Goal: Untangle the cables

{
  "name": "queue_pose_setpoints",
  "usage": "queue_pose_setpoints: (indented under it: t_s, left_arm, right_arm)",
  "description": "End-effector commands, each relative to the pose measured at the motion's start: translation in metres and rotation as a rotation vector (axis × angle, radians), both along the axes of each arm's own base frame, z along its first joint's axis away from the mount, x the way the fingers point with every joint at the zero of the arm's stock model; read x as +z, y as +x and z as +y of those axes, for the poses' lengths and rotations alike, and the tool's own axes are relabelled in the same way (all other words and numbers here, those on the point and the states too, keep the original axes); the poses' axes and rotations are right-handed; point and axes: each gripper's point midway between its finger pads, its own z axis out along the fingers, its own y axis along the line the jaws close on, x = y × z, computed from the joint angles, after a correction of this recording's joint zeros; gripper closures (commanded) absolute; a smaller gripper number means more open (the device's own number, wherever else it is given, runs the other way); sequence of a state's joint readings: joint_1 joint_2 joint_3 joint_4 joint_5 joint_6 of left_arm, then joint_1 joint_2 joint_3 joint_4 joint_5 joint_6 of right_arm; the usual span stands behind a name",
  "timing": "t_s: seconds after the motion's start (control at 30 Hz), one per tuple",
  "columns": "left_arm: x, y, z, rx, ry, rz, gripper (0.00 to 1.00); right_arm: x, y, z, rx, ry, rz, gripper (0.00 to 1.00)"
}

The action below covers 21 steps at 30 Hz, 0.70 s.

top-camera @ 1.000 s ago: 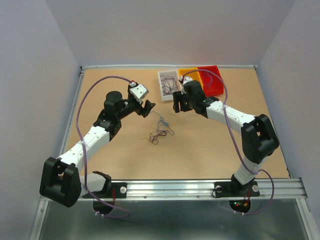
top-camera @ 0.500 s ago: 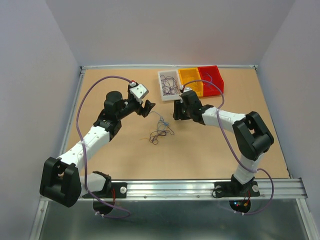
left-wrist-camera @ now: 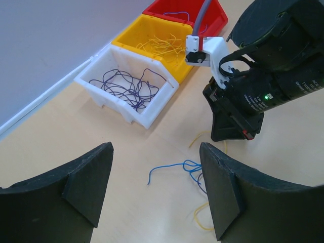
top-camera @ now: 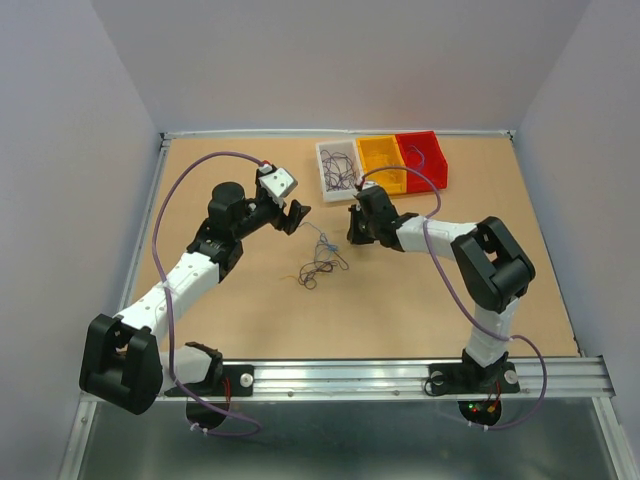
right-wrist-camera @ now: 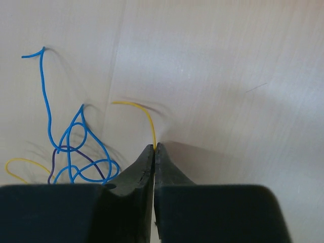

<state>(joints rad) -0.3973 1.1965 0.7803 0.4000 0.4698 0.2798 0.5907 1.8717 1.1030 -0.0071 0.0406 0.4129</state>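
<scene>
Carefully, you are pinching the yellow wire (right-wrist-camera: 147,114) tip in the right end effector (right-wrist-camera: 154,147), beside the cables (top-camera: 322,262) lying mid-bench (top-camera: 400,300), so be pulling slowly away while the left end effector (left-wrist-camera: 154,174) is hovering spread.

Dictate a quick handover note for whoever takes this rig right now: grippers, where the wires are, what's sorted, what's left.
Right gripper: shut on the end of a yellow wire, down low.
Left gripper: open, empty, aimed at the clump.
Clump: a blue wire with purple and yellow strands, tangled between the two grippers.
Done: purple wires lie in the white bin, yellow ones in the yellow bin, a bluish one in the red bin.
Left: pull the yellow wire free, bin it, then separate the rest.
</scene>
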Motion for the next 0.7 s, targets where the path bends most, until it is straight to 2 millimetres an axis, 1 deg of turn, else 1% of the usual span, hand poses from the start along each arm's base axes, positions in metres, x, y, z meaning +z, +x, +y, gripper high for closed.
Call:
queue_pose_setpoints:
  t_s: [0.0,0.03,0.1,0.13,0.17,0.27,0.3,0.37,0.4,0.5,0.53,0.57,0.6,0.63,0.67]
  left_arm:
    - [0.022,0.000,0.000,-0.008,-0.021,-0.075,0.19]
    - [0.022,0.000,0.000,-0.010,-0.021,-0.075,0.19]
    - [0.022,-0.001,0.001,-0.010,-0.023,-0.076,0.19]
    - [0.023,-0.002,0.000,-0.013,-0.024,-0.077,0.19]
    - [0.024,-0.003,-0.001,-0.019,-0.025,-0.082,0.19]
    - [0.026,-0.007,-0.001,-0.031,-0.028,-0.090,0.19]
    - [0.025,-0.009,-0.002,-0.045,-0.028,-0.092,0.19]
    - [0.029,-0.014,-0.003,-0.065,-0.033,-0.104,0.19]
    - [0.032,-0.017,-0.004,-0.073,-0.039,-0.111,0.19]
    - [0.036,-0.027,-0.007,-0.117,-0.050,-0.122,0.19]
    - [0.039,-0.032,-0.007,-0.132,-0.059,-0.131,0.19]
    - [0.041,-0.040,-0.011,-0.171,-0.064,-0.137,0.19]
    - [0.043,-0.043,-0.012,-0.185,-0.067,-0.144,0.19]
    - [0.046,-0.049,-0.012,-0.199,-0.074,-0.154,0.19]
    - [0.049,-0.052,-0.012,-0.208,-0.079,-0.166,0.19]
  right_arm:
    - [0.028,0.006,0.015,0.040,0.074,-0.081,0.99]
    - [0.044,0.005,0.015,0.045,0.089,-0.113,0.99]
    - [0.057,0.002,0.012,0.047,0.100,-0.137,0.99]
    - [0.068,0.001,0.012,0.052,0.110,-0.159,0.99]
    - [0.087,-0.004,0.013,0.075,0.143,-0.185,0.99]
    - [0.118,-0.013,0.015,0.118,0.187,-0.238,0.99]
    - [0.142,-0.018,0.014,0.128,0.217,-0.282,0.99]
    - [0.165,-0.026,0.014,0.154,0.252,-0.318,0.99]
    - [0.188,-0.031,0.012,0.163,0.281,-0.360,0.99]
    - [0.230,-0.048,0.017,0.232,0.349,-0.415,0.99]
    - [0.252,-0.056,0.015,0.249,0.379,-0.454,0.99]
    - [0.270,-0.058,0.013,0.251,0.396,-0.484,0.99]
    - [0.281,-0.062,0.011,0.252,0.406,-0.502,0.99]
    - [0.297,-0.066,0.006,0.249,0.417,-0.539,0.99]
    - [0.309,-0.065,0.001,0.224,0.415,-0.570,0.99]
